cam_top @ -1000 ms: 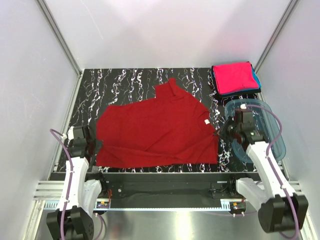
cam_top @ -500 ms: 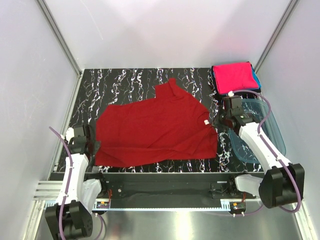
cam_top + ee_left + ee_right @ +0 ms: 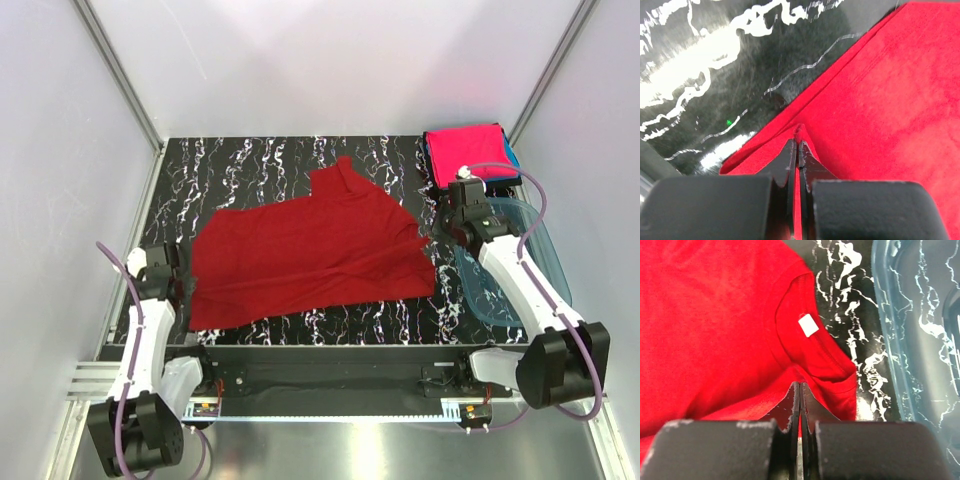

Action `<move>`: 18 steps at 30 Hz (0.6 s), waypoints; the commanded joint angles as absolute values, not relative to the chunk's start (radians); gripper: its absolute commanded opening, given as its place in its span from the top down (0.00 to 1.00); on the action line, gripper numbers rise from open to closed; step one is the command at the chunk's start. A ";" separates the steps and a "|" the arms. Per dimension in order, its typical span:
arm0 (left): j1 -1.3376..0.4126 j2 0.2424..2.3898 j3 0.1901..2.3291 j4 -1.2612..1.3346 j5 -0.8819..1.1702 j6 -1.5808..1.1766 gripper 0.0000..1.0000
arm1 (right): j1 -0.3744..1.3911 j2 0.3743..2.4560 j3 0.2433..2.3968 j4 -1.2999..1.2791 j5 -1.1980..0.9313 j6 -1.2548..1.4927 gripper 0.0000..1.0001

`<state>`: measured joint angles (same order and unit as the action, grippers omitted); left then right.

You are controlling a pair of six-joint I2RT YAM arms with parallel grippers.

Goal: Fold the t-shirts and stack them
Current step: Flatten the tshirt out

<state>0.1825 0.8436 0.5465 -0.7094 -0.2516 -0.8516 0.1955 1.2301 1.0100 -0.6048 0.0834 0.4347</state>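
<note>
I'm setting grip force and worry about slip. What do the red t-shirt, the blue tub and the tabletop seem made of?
Red t-shirt: soft matte knit, likely cotton; it wrinkles and drapes. Blue tub: translucent glossy plastic; the pattern beneath shows through. Tabletop: glossy black marble-look surface with glare, perhaps laminate.

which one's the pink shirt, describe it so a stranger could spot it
Look to the far right corner of the black marbled table, just beyond the translucent blue tub. The pink t-shirt lies there as a neat folded rectangle atop a teal-blue t-shirt, unlike the dark red t-shirt spread out across the middle.
</note>
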 commanded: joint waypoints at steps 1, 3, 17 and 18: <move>0.187 0.857 0.618 -0.676 -0.350 -0.802 1.00 | 0.199 1.247 1.048 -0.591 0.164 0.408 1.00; 0.187 0.885 0.632 -0.675 -0.360 -0.790 1.00 | 0.199 1.244 1.058 -0.588 0.167 0.419 1.00; 0.133 0.945 1.158 -0.660 -0.163 -0.903 1.00 | 0.199 1.293 1.566 -0.526 0.005 0.521 1.00; 0.133 0.949 1.208 -0.663 -0.141 -0.913 1.00 | 0.201 1.283 1.604 -0.529 0.003 0.537 1.00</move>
<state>0.1356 0.9451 1.0313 -0.7338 -0.2165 -0.8501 0.1955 1.3064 1.4475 -0.6037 0.0402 0.4923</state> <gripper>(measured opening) 0.019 0.010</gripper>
